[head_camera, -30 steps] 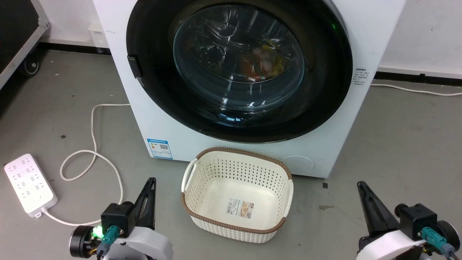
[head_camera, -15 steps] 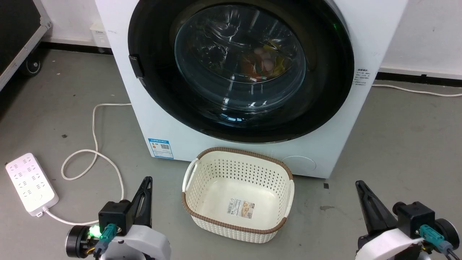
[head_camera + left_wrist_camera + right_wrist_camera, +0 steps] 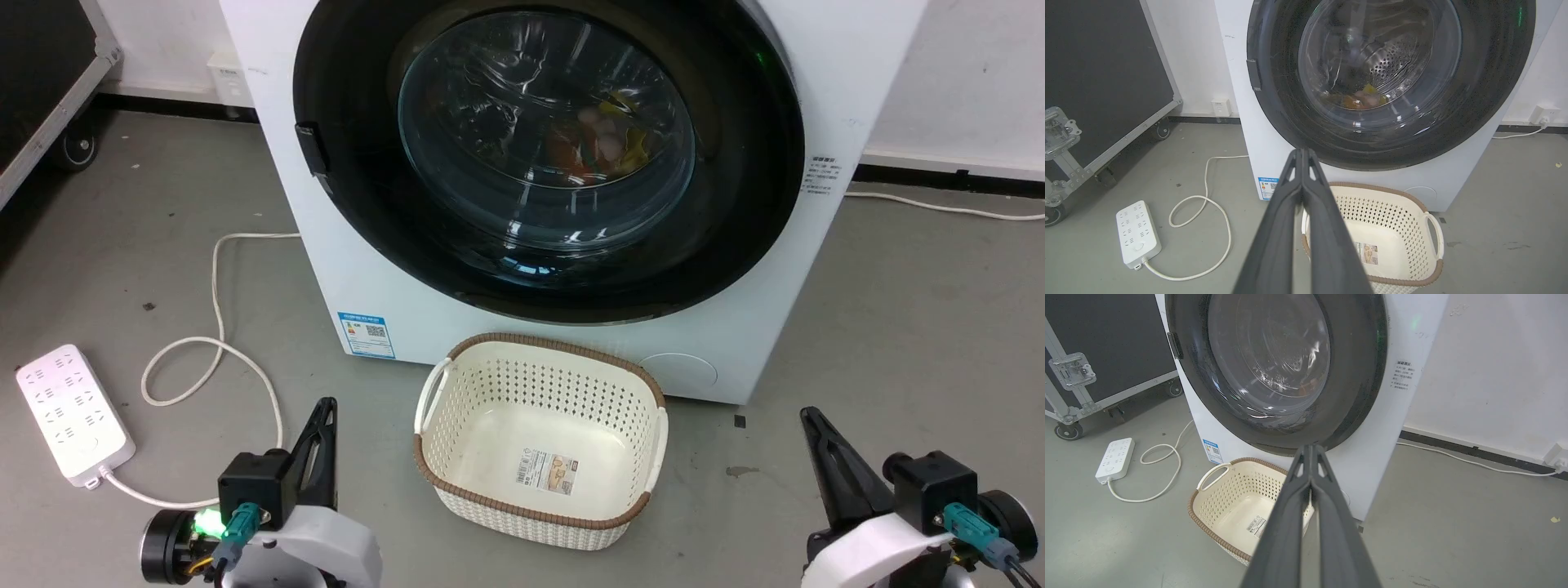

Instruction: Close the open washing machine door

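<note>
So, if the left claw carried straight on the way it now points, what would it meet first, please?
Most likely the lower black rim of the washing machine door, where the shut left claw aims in its wrist view; the basket lies lower, to one side. Depth is unclear.

A cream perforated brown-rimmed basket (image 3: pixel 522 529) stands low before the white box-shaped washing machine (image 3: pixel 326 245); bare grey floor (image 3: pixel 898 327) lies open to its right.

Dark-fingered left hand (image 3: pixel 328 403) and right hand (image 3: pixel 806 412), teal connectors (image 3: pixel 237 523), white forearms (image 3: pixel 326 549).
</note>
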{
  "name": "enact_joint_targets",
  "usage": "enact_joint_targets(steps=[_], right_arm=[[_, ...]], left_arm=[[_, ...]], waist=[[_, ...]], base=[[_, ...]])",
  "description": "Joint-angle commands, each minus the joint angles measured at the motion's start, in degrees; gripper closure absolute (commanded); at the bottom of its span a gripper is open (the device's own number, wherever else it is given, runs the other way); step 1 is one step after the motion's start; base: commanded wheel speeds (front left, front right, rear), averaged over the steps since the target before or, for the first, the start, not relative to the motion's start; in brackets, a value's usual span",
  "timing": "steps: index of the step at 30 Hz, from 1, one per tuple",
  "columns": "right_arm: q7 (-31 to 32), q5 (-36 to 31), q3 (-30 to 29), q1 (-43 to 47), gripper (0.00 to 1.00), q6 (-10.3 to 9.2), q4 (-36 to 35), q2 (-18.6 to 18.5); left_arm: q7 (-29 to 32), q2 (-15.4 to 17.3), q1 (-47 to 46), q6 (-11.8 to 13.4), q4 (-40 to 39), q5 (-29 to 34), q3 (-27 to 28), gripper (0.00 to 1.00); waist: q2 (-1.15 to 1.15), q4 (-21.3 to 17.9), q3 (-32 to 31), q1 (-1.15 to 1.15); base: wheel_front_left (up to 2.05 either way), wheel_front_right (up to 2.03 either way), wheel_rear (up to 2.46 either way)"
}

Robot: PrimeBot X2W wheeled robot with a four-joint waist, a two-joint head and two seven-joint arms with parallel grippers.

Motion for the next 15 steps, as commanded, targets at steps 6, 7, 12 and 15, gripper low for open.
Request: enact_joint_targets(steps=[6, 7, 12, 15], right_arm=[[0.9, -0.41, 0.26, -0.06, 1.0, -0.04, -1.02, 0.22], [1.02, -0.44, 0.28, -0.07, 1.0, -0.04, -1.1, 0.22], [1.61, -0.56, 0.41, -0.07, 1.0, -0.04, -1.49, 0.23], [1.96, -0.64, 0.49, -0.07, 1.0, -0.04, -1.72, 0.24]], left_arm=[[0.91, -0.07, 1.08, 0.58, -1.13, 0.66, 0.33, 1.0], [1.03, -0.07, 1.11, 0.63, -1.24, 0.71, 0.36, 1.0], [1.62, -0.09, 1.24, 0.9, -1.8, 0.94, 0.53, 1.0], [1.97, -0.11, 1.32, 1.06, -2.14, 1.08, 0.63, 1.0]], waist=[[0.0, 0.11, -0.01, 0.0], [0.0, 0.13, -0.01, 0.0], [0.0, 0.22, -0.02, 0.0], [0.0, 0.27, -0.02, 0.0]], base=[[0.0, 0.0, 0.0], [0.0, 0.0, 0.0], [0.0, 0.0, 0.0], [0.0, 0.0, 0.0]])
